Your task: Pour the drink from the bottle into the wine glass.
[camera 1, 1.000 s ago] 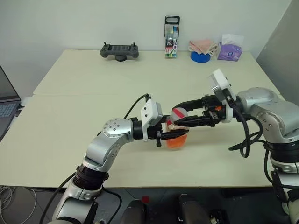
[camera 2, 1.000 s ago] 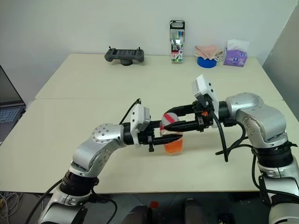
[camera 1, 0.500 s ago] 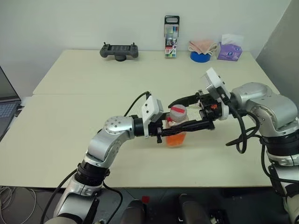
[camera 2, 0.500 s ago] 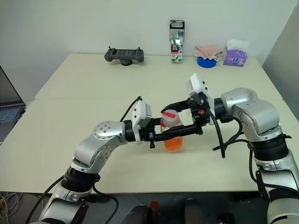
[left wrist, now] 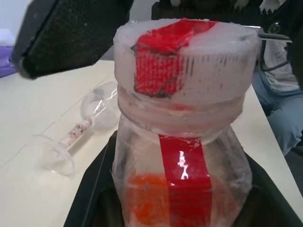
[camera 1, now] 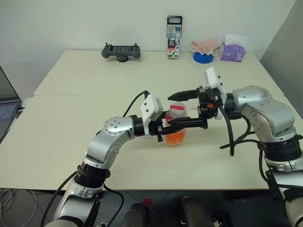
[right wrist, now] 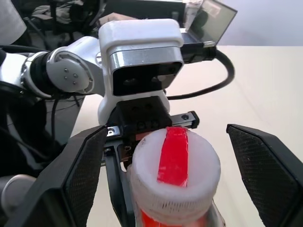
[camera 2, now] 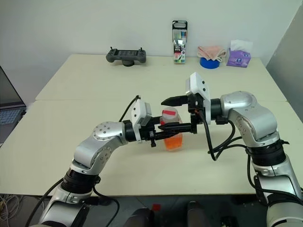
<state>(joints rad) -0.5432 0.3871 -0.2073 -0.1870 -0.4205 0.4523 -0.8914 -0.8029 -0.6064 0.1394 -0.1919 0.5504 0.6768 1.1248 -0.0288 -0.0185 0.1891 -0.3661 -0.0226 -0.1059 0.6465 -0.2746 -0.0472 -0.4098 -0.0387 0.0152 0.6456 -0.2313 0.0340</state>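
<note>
orange-red drink [camera 1: 175, 137], red-striped white cap [right wrist: 174, 160]

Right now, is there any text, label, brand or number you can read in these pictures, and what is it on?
None can be read.
Marker pack: label print too small to read.
Purple tissue box: print too blurred to read.
Bottle: plain red tape on cap and body, no lettering.

The bottle [camera 1: 176, 126] is held upright above the middle of the surface [camera 1: 71, 137], in the left claw [camera 1: 166, 135], with the right claw [camera 1: 176, 109] reaching in from its right. A controller [camera 1: 121, 51], marker pack [camera 1: 173, 38] and tissue box [camera 1: 232, 50] are lining the far edge.
</note>
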